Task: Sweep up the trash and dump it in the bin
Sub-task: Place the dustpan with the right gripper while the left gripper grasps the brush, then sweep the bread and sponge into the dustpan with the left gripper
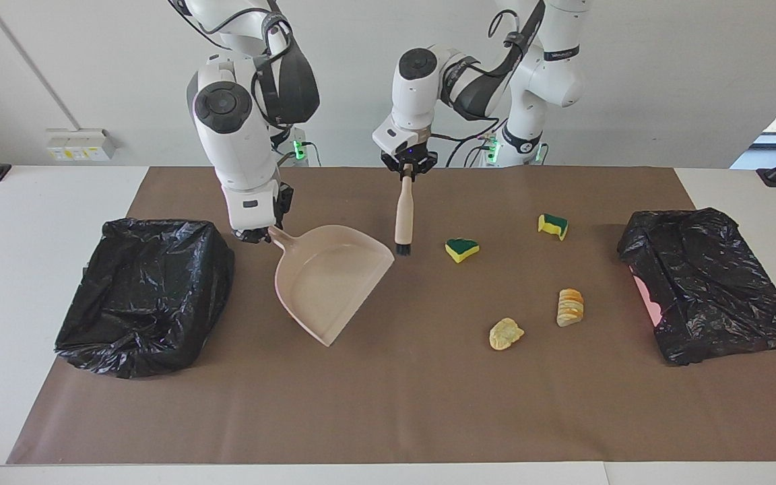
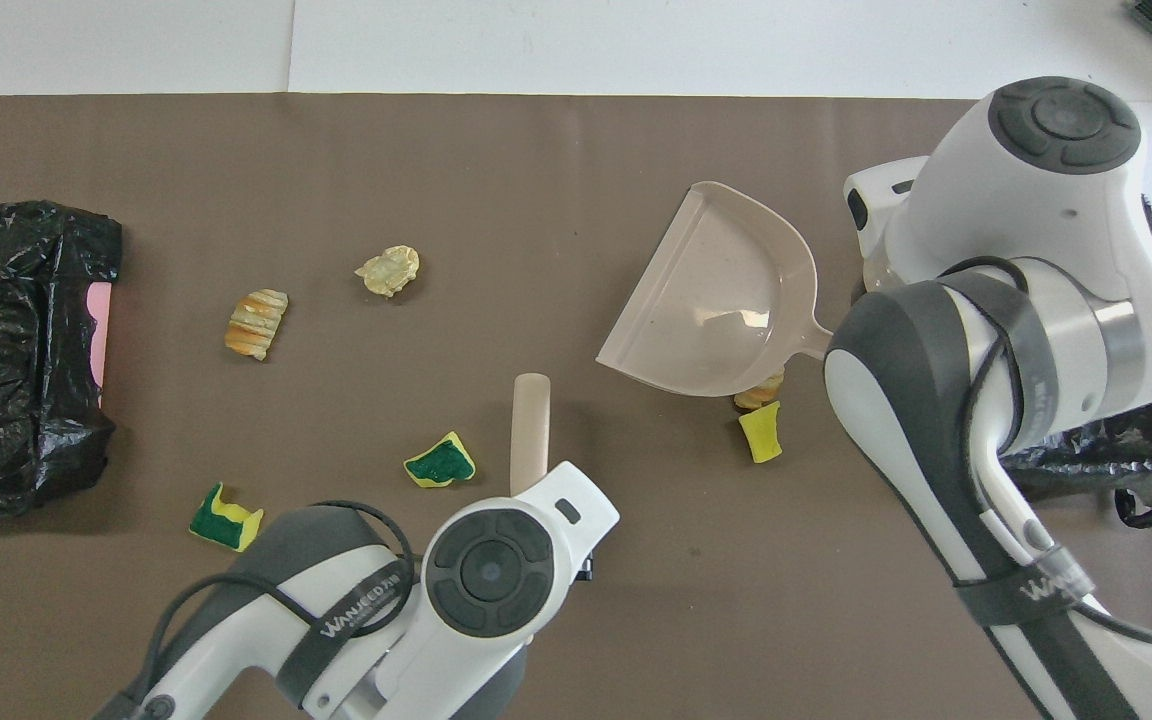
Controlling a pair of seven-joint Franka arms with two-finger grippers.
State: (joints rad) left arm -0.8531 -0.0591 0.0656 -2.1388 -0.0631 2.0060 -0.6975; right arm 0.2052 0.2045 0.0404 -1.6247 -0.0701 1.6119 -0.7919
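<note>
My right gripper (image 1: 258, 234) is shut on the handle of the pale pink dustpan (image 1: 327, 276), which hangs tilted above the mat beside the black-lined bin (image 1: 145, 289). My left gripper (image 1: 407, 170) is shut on the top of the beige-handled brush (image 1: 403, 215), held level with its black bristles pointing down over the mat. Trash lies toward the left arm's end: two green-topped sponge scraps (image 1: 462, 249) (image 1: 553, 224), a ridged bread lump (image 1: 570, 306) and a golden lump (image 1: 506, 333). In the overhead view a yellow scrap (image 2: 761, 435) and a tan lump (image 2: 761, 385) peek out beneath the dustpan (image 2: 726, 300).
A second black bag (image 1: 708, 283) with something pink showing at its edge lies at the left arm's end of the brown mat (image 1: 388, 404). In the overhead view the right arm covers most of the bin (image 2: 1136, 450).
</note>
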